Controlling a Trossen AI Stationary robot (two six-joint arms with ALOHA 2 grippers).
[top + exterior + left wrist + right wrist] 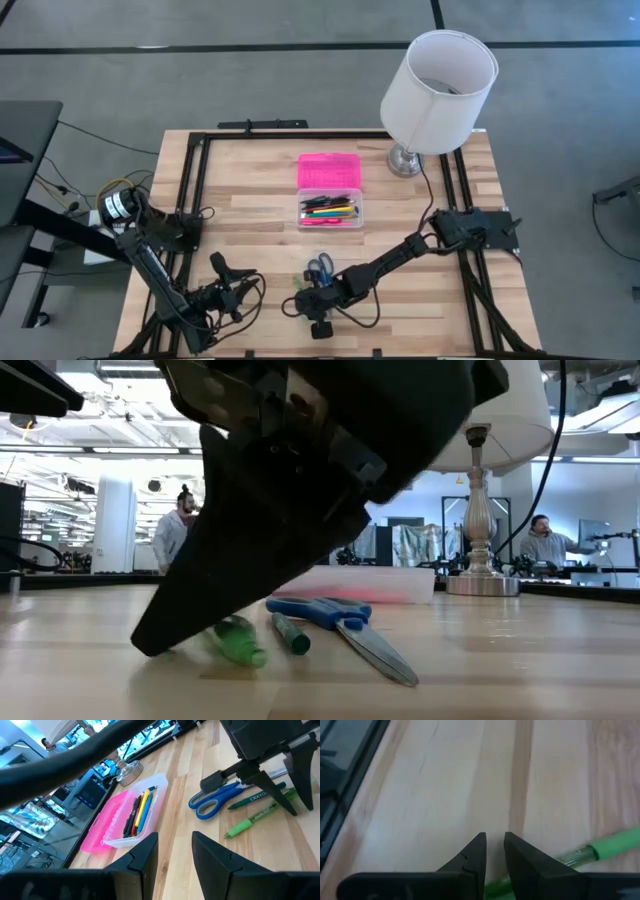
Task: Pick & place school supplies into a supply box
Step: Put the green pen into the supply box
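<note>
Here the right gripper (494,851) hovered, fingers slightly apart, over the green pen (615,845), which lay crosswise beneath them.

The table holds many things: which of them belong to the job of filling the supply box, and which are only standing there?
Belong to the job:
supply box, with pens already inside
pink lid
blue-handled scissors
light green pen
dark green marker
right gripper, low over the light green pen

Only standing there:
white lamp
lamp cord
left gripper, waiting nearby
</note>
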